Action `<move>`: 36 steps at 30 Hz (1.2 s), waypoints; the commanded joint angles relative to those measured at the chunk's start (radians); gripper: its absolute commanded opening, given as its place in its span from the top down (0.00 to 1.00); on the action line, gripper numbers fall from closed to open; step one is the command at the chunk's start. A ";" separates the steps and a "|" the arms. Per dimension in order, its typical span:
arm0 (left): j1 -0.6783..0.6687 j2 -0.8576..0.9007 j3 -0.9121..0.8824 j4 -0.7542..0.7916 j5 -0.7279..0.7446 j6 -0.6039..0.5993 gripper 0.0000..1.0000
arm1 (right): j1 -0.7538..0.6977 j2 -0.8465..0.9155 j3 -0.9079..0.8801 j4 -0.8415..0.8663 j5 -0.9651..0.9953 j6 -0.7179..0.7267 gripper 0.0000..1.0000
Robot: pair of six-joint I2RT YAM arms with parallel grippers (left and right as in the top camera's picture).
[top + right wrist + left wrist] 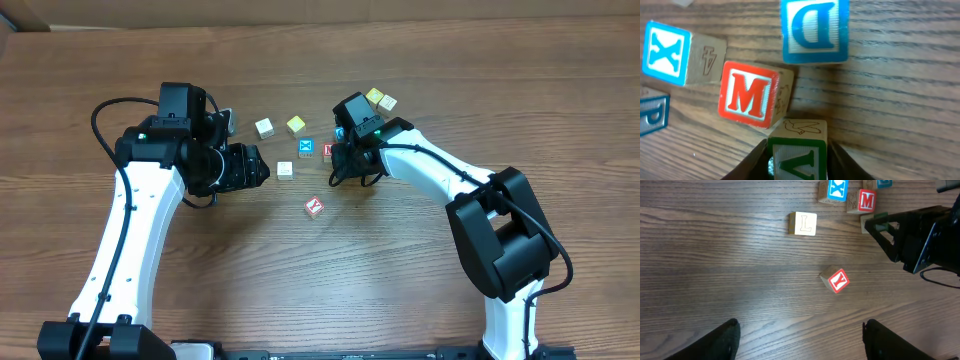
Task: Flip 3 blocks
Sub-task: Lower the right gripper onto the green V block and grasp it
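Gripping the green V block [799, 145] in the right hand [799, 162]; hovering the left hand [801, 336], released, near the red Y block [837, 280].

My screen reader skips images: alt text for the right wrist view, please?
A green V block is clamped in the right tool, bottom centre. A red M block touches its upper left corner; a blue X block and blue D block lie beyond.

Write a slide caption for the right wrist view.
Right pincer grips green V block beside red M block, blue D block beyond.
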 commanded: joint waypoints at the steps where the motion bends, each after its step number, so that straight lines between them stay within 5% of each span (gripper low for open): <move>1: -0.005 0.006 0.023 0.000 -0.003 0.008 0.30 | -0.002 -0.008 0.019 -0.012 0.010 0.022 0.73; 11: -0.005 0.006 0.023 0.000 -0.002 0.008 0.31 | -0.002 -0.107 0.020 -0.071 0.010 0.022 0.92; 15: -0.005 0.006 0.023 -0.009 -0.002 0.008 0.40 | -0.002 -0.246 0.020 -0.127 0.010 0.043 0.94; 18: -0.005 0.006 0.023 -0.019 -0.002 0.008 0.57 | -0.002 -0.352 0.019 -0.245 0.021 0.085 0.96; 22: -0.005 0.006 0.023 -0.027 -0.002 0.008 0.60 | 0.009 -0.427 0.008 -0.417 0.032 0.145 0.96; 24: -0.005 0.006 0.023 -0.031 -0.002 0.008 0.75 | 0.032 -0.453 -0.034 -0.456 0.032 0.170 0.96; 30: -0.005 0.006 0.023 -0.048 -0.002 0.008 0.85 | 0.144 -0.485 -0.256 -0.381 0.039 0.295 0.96; 36: -0.005 0.006 0.023 -0.050 -0.002 0.008 0.78 | 0.233 -0.485 -0.441 -0.211 0.028 0.439 0.96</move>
